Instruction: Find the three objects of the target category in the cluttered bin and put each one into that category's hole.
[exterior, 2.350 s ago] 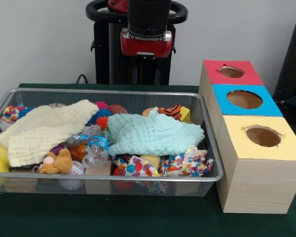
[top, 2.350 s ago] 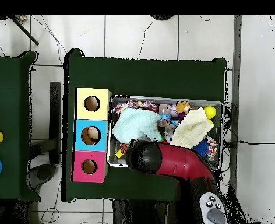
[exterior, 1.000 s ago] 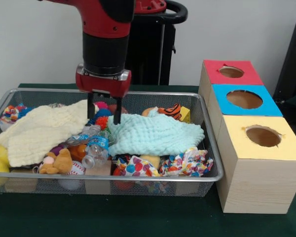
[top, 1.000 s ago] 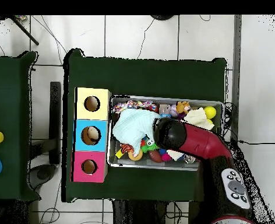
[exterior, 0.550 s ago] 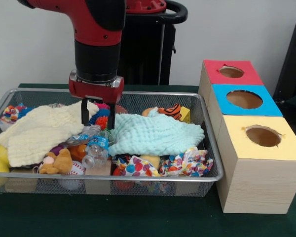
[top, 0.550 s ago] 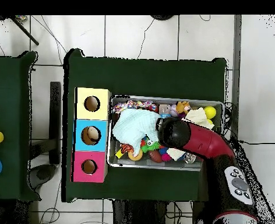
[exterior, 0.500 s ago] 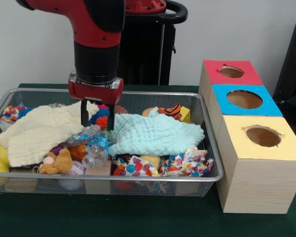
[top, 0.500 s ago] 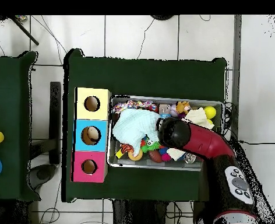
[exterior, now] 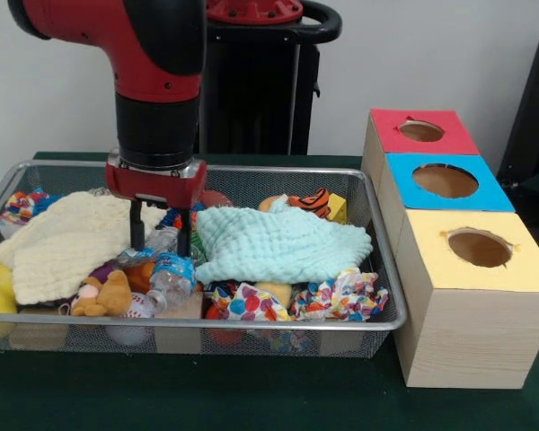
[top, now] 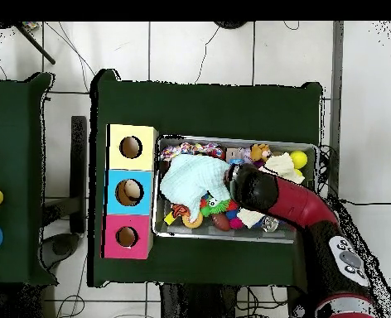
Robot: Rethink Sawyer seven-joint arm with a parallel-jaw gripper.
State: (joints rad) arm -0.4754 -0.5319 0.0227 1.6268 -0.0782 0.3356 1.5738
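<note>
Bin (exterior: 251,172) of wire mesh holds the clutter under the gripper (exterior: 158,235), whose two fingers hang spread apart, holding nothing, just above a plastic bottle (exterior: 172,277). Left of the gripper lies a cream cloth (exterior: 63,238); right of it a mint cloth (exterior: 278,242), and farther right the box (exterior: 449,296) with three holes.

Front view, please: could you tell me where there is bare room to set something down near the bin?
The green table is bare along the near edge, in front of the wire bin and the yellow-topped box. Inside the bin it is crowded: cloths, toys and a water bottle cover it, with the open gripper down among them.
</note>
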